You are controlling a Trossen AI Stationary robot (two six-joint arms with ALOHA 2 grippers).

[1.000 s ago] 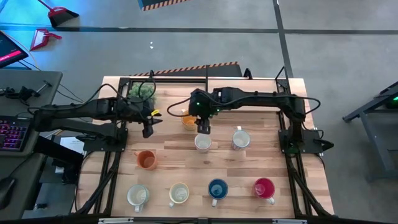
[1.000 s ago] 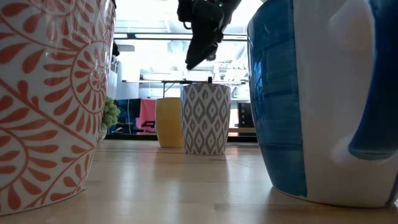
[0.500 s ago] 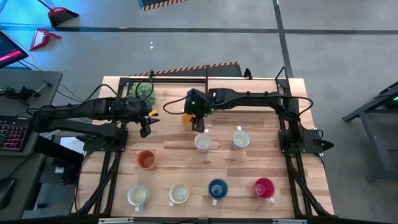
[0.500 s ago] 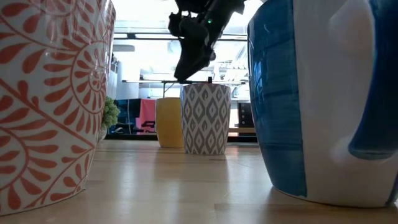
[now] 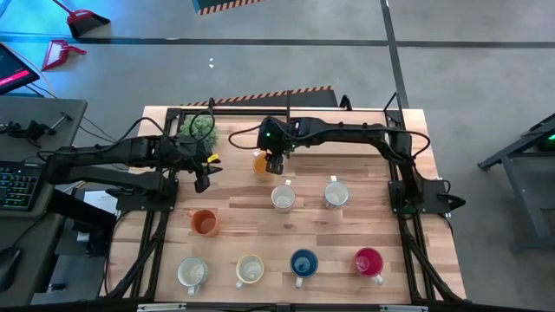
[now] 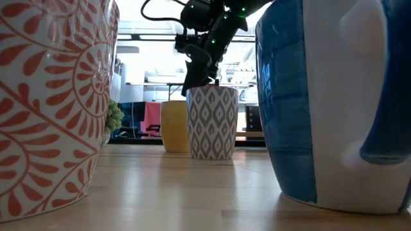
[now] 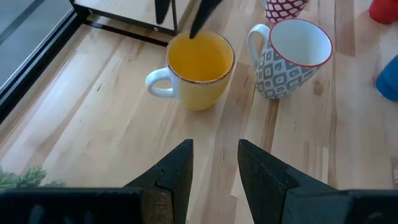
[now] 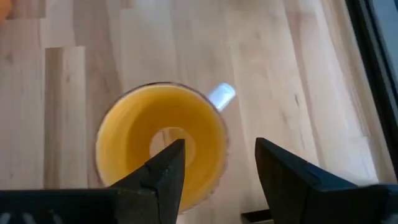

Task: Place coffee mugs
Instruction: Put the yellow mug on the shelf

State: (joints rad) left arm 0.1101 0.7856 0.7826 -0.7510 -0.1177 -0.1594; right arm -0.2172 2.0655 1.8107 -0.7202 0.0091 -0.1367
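A yellow-orange mug [image 5: 261,165] stands on the table at the far middle, its handle [image 8: 221,96] to one side. My right gripper [image 5: 276,163] hangs open just above it. In the right wrist view, one finger [image 8: 166,171] is over the mug's hollow and the other [image 8: 289,177] is outside its rim. In the low view the fingertips [image 6: 189,86] are a little above the mug's top [image 6: 174,102]. My left gripper [image 5: 204,178] is open and empty to the mug's left, pointing at it [image 7: 198,67]. A grey-patterned mug [image 5: 283,198] stands just nearer.
A patterned mug [image 5: 335,192] and an orange mug [image 5: 204,223] stand in the middle row. Two white mugs [image 5: 192,273] [image 5: 250,270], a blue one [image 5: 303,263] and a red-pink one [image 5: 369,262] line the near edge. A potted plant [image 5: 201,128] stands at the far left.
My right gripper has gone from above the grey-patterned mug toward the table's far left, to a place over the yellow-orange mug, and has come lower. No mug has moved.
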